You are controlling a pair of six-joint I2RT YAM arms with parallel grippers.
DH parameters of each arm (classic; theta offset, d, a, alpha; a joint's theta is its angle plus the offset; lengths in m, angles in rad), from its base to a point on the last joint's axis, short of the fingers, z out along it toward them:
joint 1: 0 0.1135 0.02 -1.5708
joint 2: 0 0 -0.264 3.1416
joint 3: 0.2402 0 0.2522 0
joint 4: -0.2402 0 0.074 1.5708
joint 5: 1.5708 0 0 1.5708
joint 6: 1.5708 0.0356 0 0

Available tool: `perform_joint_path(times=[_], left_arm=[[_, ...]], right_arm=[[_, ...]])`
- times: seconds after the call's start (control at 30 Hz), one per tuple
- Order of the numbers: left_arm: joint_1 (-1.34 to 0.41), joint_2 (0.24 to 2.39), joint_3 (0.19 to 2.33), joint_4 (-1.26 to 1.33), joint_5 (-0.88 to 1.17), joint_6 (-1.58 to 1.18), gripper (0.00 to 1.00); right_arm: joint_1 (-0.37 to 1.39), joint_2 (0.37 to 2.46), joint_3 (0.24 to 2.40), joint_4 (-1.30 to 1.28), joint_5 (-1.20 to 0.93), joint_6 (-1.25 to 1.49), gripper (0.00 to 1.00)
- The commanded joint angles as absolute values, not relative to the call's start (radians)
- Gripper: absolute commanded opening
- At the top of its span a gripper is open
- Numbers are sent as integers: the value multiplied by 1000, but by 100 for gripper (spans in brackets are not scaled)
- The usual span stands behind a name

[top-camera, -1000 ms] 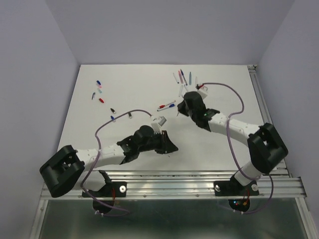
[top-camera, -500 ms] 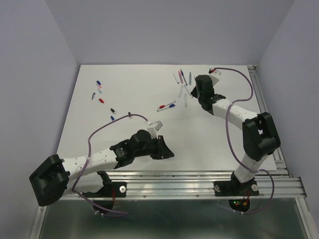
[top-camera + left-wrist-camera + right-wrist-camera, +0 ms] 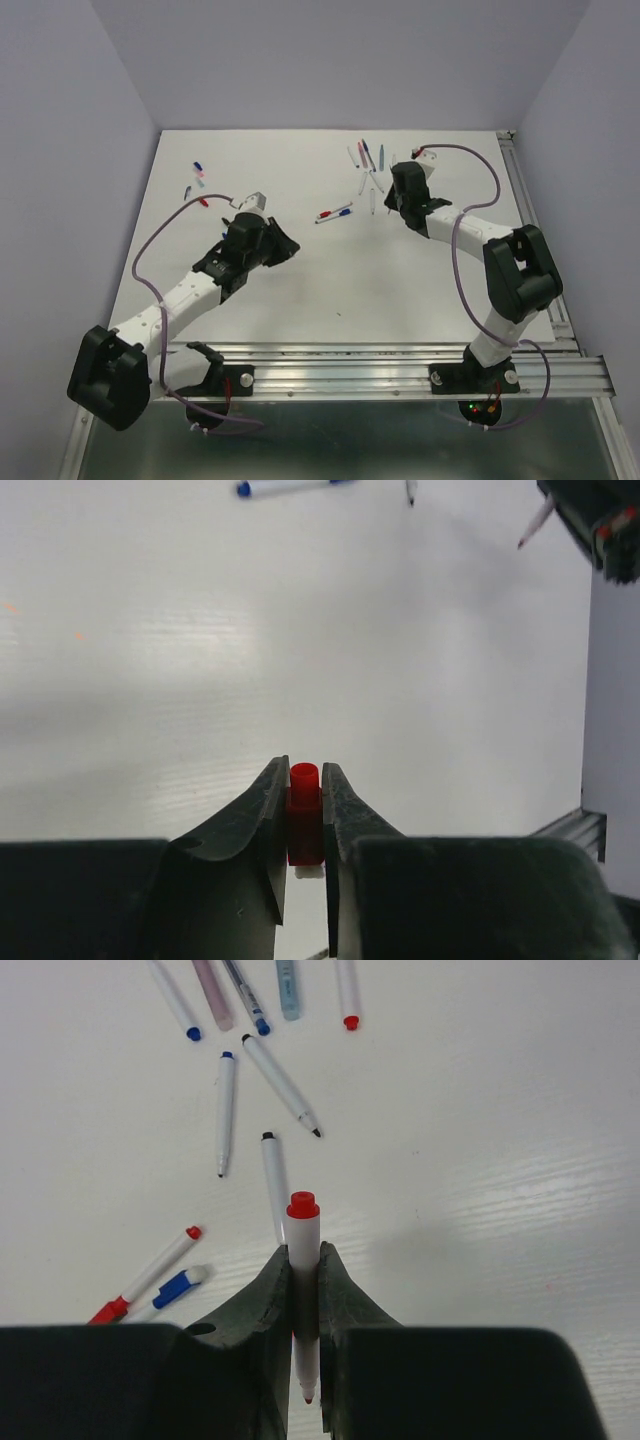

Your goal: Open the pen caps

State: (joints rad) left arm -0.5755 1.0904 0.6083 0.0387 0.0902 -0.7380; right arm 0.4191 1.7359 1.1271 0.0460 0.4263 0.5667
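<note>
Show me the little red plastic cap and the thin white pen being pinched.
Little red plastic cap [image 3: 304,810], left wrist view, its side.
Thin white pen [image 3: 303,1232], right wrist view, its barrel.

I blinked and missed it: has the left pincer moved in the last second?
Yes. The left pincer, gripping a red cap, swung left and farther from the front rail.

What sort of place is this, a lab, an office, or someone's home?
Most likely a lab robot test cell: two robot arms bolted to an aluminium rail at the edge of a white table, plain pale walls boxing it in, and only pens scattered as practice objects.
</note>
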Motion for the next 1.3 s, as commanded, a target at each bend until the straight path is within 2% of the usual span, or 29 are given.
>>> perform_joint_path(times=[0.0, 0.43, 0.67, 0.8, 0.97, 1.0, 1.13, 1.17, 1.23, 1.27], left_arm=[[-479, 1120, 692, 5, 29, -680, 0], [-192, 1471, 892, 2, 64, -574, 0], [-164, 1589, 991, -87, -72, -566, 2], [-161, 1653, 1035, -106, -104, -568, 9], [-160, 1709, 1069, -126, -138, -571, 11], [-160, 1719, 1074, -127, -138, -572, 15], [-158, 1740, 1094, -135, -150, -572, 25], [-158, 1746, 1097, -135, -149, -572, 30], [-158, 1750, 1104, -138, -144, -569, 31], [-158, 1753, 1106, -138, -141, -568, 34]], right_arm=[[420, 1732, 1112, 109, 406, 488, 5], [391, 2000, 1350, 6, 475, 448, 8], [368, 2077, 1400, -26, 480, 445, 13], [361, 2108, 1413, -31, 473, 451, 17], [359, 2125, 1430, -49, 472, 456, 20], [357, 2126, 1436, -57, 477, 460, 21], [354, 2120, 1433, -77, 476, 469, 30], [353, 2117, 1431, -78, 476, 474, 33], [353, 2109, 1433, -89, 483, 489, 37], [353, 2105, 1437, -106, 486, 495, 44]])
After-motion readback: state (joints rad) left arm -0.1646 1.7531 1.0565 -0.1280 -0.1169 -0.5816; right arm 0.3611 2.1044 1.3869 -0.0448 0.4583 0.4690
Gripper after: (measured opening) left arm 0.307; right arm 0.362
